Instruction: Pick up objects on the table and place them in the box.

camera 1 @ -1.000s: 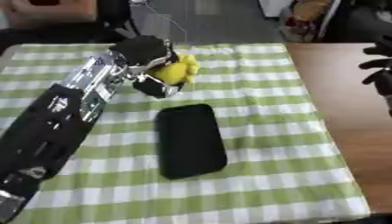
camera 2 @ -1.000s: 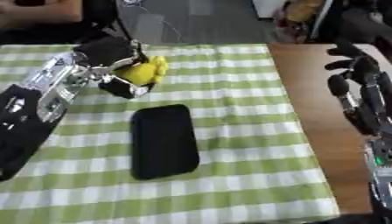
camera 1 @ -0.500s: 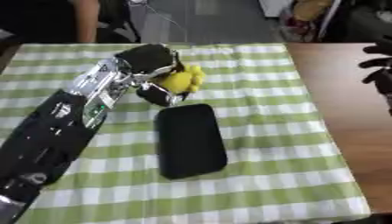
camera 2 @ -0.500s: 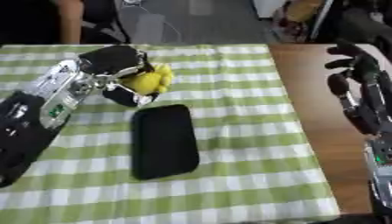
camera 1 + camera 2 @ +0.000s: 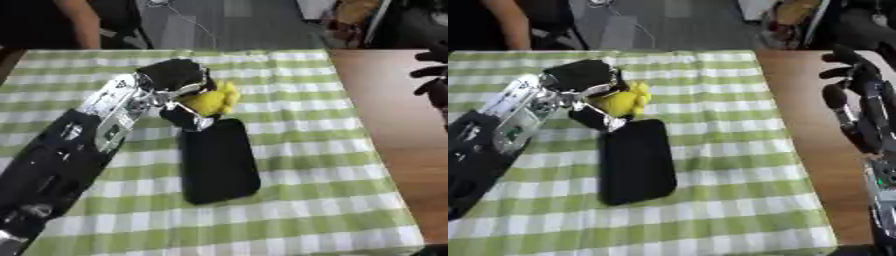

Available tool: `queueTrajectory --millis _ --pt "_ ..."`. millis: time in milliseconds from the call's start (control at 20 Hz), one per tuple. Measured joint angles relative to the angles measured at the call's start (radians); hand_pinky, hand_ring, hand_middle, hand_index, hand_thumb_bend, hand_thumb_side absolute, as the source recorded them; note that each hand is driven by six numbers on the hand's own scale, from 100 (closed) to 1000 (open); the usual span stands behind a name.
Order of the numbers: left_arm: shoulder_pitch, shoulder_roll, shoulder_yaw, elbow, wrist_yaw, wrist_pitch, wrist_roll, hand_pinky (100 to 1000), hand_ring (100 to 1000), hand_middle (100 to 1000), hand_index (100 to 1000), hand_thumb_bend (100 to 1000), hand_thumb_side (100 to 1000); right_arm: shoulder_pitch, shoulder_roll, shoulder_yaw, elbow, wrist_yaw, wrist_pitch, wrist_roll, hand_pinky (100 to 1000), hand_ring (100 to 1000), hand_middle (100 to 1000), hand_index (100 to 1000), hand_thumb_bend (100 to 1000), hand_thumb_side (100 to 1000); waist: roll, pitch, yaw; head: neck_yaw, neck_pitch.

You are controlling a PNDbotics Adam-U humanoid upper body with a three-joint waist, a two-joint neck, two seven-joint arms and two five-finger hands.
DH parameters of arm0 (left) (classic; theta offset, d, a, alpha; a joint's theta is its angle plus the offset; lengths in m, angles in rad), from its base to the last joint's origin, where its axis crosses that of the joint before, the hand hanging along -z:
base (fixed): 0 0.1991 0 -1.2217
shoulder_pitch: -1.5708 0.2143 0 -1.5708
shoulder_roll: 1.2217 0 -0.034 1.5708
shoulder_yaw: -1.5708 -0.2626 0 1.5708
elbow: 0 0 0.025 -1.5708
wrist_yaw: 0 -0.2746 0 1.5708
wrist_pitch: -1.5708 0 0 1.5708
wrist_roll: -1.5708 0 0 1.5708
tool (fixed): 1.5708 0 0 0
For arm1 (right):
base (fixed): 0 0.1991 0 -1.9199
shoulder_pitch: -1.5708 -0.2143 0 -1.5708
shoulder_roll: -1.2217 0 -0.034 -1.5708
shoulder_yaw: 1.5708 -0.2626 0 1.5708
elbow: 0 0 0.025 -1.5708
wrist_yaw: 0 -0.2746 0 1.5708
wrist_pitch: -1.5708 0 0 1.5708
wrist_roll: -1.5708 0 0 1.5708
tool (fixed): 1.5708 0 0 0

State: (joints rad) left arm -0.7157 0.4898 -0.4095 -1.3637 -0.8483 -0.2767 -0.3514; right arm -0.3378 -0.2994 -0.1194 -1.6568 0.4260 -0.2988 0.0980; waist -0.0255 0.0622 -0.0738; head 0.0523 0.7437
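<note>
Green-and-white checked cloth [image 5: 332, 165] covers most of the tabletop, leaving a bare brown wooden strip [image 5: 802, 115] along its right edge. Near the middle of the cloth lies a flat black rectangular slab [image 5: 219, 161], its long side running front to back. Just beyond its far end, the left hand [image 5: 179, 82] has its fingers curled round a small yellow soft-looking object [image 5: 213, 100], which sits right above the slab's far edge. By the right edge, the right hand [image 5: 850, 90] rests idle with fingers straight and spread. Beyond the far edge, grey floor [image 5: 219, 25] and dark furniture show.
</note>
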Motion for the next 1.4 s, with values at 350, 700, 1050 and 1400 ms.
queueTrajectory --millis 350,700,1050,1400 --pt "0.01 -0.012 -0.011 0.009 0.009 -0.005 -0.009 100 100 100 167 100 422 0.0 0.0 0.0 0.0 0.0 0.0 0.0 510 683 781 937 657 1000 0.0 0.0 -0.002 0.0 0.0" --pt "0.011 -0.043 -0.023 0.049 0.004 -0.018 -0.017 100 100 100 168 100 425 0.0 0.0 0.003 0.0 0.0 -0.002 0.002 510 683 781 937 657 1000 0.0 0.0 -0.003 0.0 0.0" --pt "0.011 -0.06 -0.028 0.074 -0.003 -0.031 -0.012 100 100 100 182 100 423 0.0 0.0 0.006 0.0 -0.001 -0.004 0.004 510 683 781 937 657 1000 0.0 0.0 -0.003 0.0 0.0" --pt "0.015 -0.063 -0.034 0.077 -0.001 -0.054 -0.03 248 265 386 487 143 408 -0.001 0.0 0.006 0.0 -0.001 -0.004 0.005 510 683 781 937 657 1000 0.0 0.001 -0.003 0.0 0.0"
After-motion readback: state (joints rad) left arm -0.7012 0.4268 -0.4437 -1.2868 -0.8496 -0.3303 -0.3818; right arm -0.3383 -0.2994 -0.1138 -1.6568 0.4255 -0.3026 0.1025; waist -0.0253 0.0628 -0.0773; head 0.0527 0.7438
